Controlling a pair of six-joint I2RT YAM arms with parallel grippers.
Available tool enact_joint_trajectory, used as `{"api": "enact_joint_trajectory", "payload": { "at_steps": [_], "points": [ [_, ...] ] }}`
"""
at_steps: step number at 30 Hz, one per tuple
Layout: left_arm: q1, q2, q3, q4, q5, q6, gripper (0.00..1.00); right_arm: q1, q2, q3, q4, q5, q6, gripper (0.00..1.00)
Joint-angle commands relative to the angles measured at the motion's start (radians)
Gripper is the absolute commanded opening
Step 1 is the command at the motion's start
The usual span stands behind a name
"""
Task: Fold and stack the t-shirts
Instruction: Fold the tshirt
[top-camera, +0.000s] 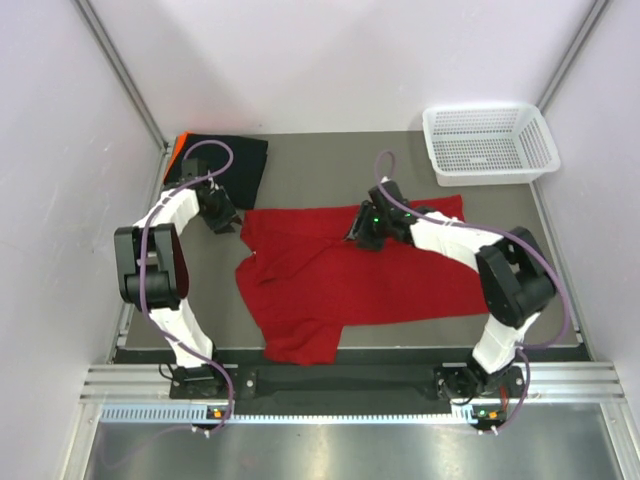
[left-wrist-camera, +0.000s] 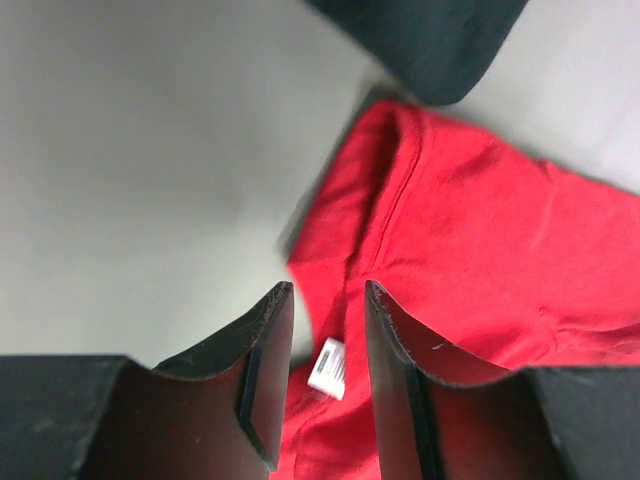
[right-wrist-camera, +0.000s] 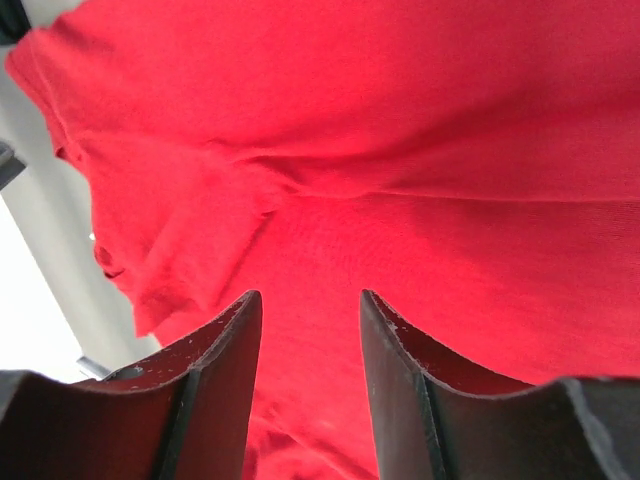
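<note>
The grey surface (top-camera: 330, 160) carries everything you need to track. The biggest item on it is the red t-shirt (top-camera: 360, 285), lying in the middle between the two arms. It is spread out but not flat. One sleeve points toward the near edge, the body runs off to your right, and creases cross the chest. By the look of it, this shirt has no finished fold yet.

At the far right corner sits the white mesh basket (top-camera: 495, 175), well apart from the red shirt, and nothing shows inside it.

At the far left corner lies the black t-shirt (top-camera: 225, 160), already folded into a neat rectangle. An orange edge (top-camera: 176, 150) peeks out from under its left side, so it seems at least two shirts are stacked there. I would judge the task past its midpoint. The red shirt is left to fold and then place on that pile.

Your left hand (top-camera: 222, 222) hangs just over the shirt's far left corner, close beside the black pile. In the wrist view its jaws stand partly apart with nothing between them. Your right hand (top-camera: 365, 232) is over the far edge of the red shirt near its middle. Its jaws are likewise parted, with cloth below them but none pinched.

The smallest thing in view is a white label (left-wrist-camera: 328, 367), which shows on the red cloth through the gap of the left hand.
</note>
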Motion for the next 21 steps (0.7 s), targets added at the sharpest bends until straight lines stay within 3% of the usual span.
{"api": "enact_joint_trajectory", "payload": {
  "at_steps": [1, 16, 17, 21],
  "points": [
    [0.001, 0.032, 0.001, 0.106, 0.053, 0.027, 0.40, 0.034, 0.046, 0.066, 0.087, 0.038, 0.083, 0.45],
    [-0.032, 0.118, -0.037, 0.109, -0.026, 0.016, 0.34, 0.054, 0.096, 0.055, 0.153, 0.010, 0.088, 0.44],
    [-0.035, 0.122, -0.034, 0.111, -0.029, 0.015, 0.25, 0.054, 0.098, 0.056, 0.155, 0.010, 0.089, 0.44],
    [-0.042, 0.122, 0.063, 0.064, -0.116, 0.016, 0.04, 0.056, 0.113, 0.081, 0.149, 0.010, 0.081, 0.44]
  ]
}}
